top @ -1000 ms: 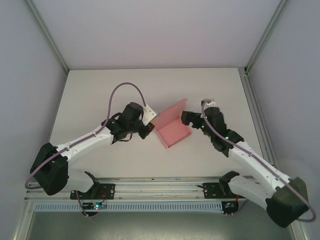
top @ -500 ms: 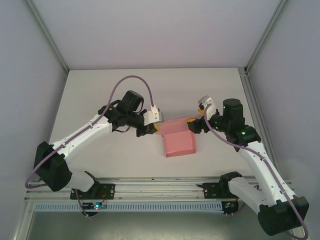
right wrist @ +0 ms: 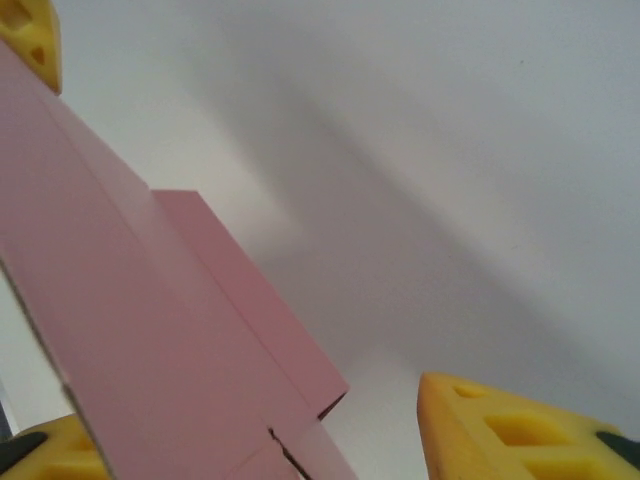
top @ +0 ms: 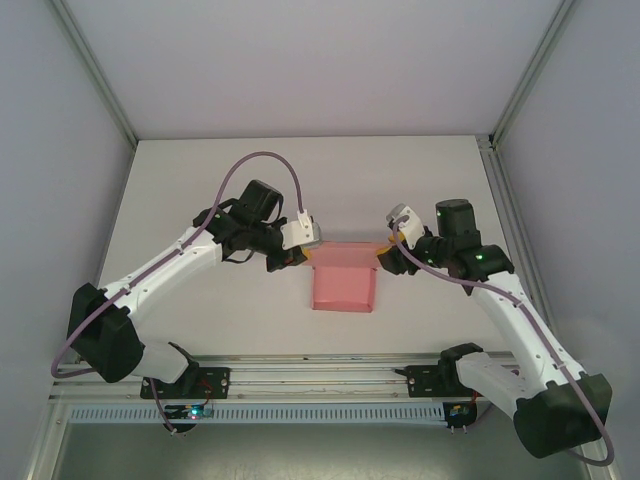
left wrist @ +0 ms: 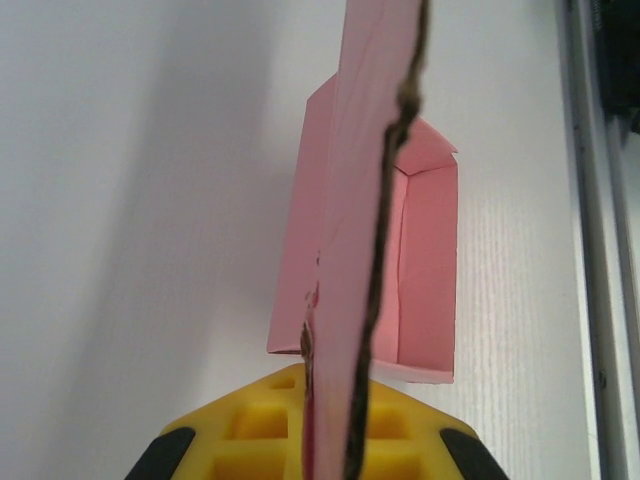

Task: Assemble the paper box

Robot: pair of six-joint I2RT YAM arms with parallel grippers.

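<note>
**Pink box swings square between two hands**

Swung round from its slant of a second ago, the paper box (top: pixel 343 285) now lies square to the near edge of the tabletop (top: pixel 200 190). It has also slid a little left and nearer since half a second ago. The right arm has bent in closer behind it.

The box rests midway between the two arms, well ahead of their bases, with both hands at its far edge. The left hand (top: pixel 306 256) is at the far left corner, pinched tight on the card. Its wrist view shows a thin flap edge-on, pressed between the yellow pads (left wrist: pixel 250 432). Past them the box lies open, its side walls up and a folded flap at the far end.

The right hand (top: pixel 384 256) is at the far right corner. Its yellow fingers (right wrist: pixel 520 430) stand apart, with a pink panel lying close to one of them and the other well clear. It is not clamped on the card.
</note>
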